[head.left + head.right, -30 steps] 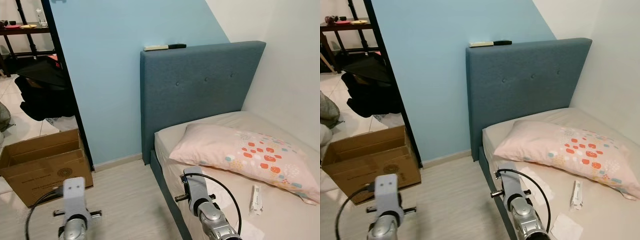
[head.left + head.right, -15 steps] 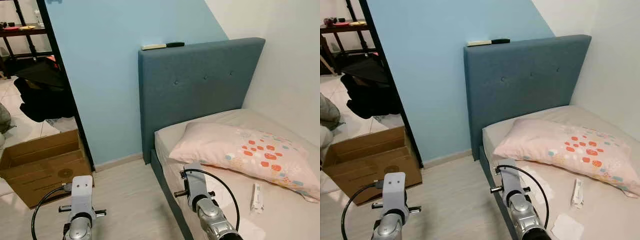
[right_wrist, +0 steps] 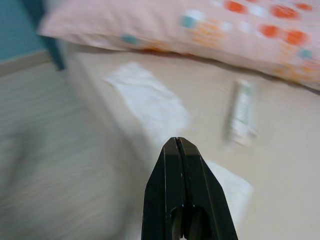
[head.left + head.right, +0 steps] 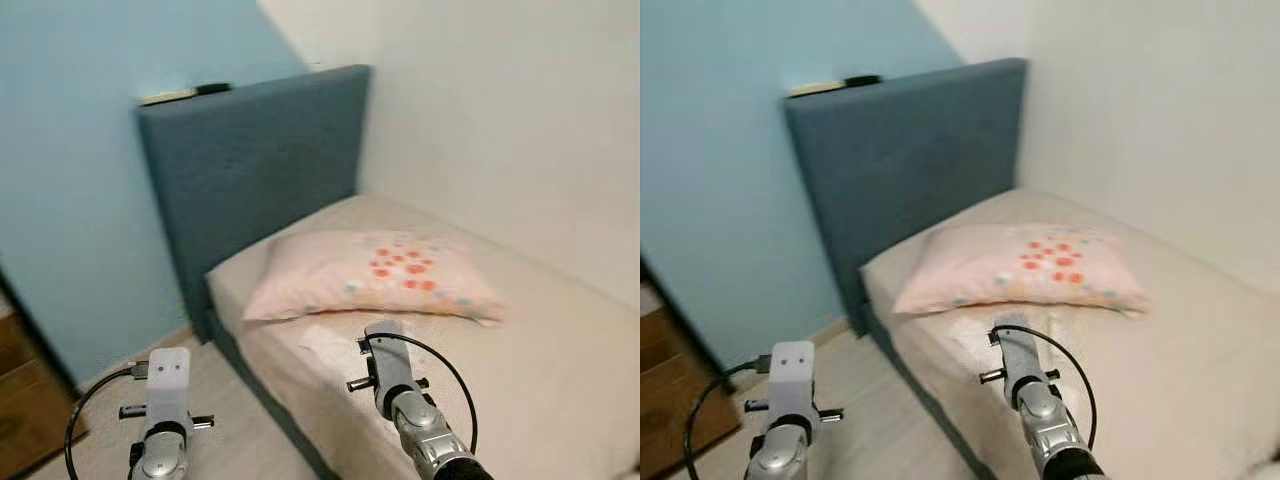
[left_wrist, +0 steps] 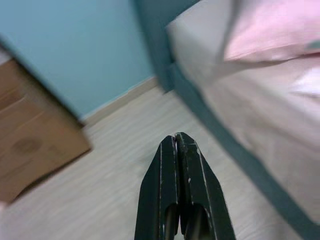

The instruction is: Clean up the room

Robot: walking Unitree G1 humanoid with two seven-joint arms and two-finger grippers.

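Your right tool [image 3: 176,142] hangs over the bed [image 4: 560,360] near a white tube [image 3: 241,113], fingers together, as are your left tool [image 5: 176,139] fingers above the floor [image 5: 100,190].

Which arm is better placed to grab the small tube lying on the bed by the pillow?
Right. The right gripper is shut, empty, and over the mattress with the tube ahead of it, near the pillow. The left gripper, also shut, is over the floor beside the bed.
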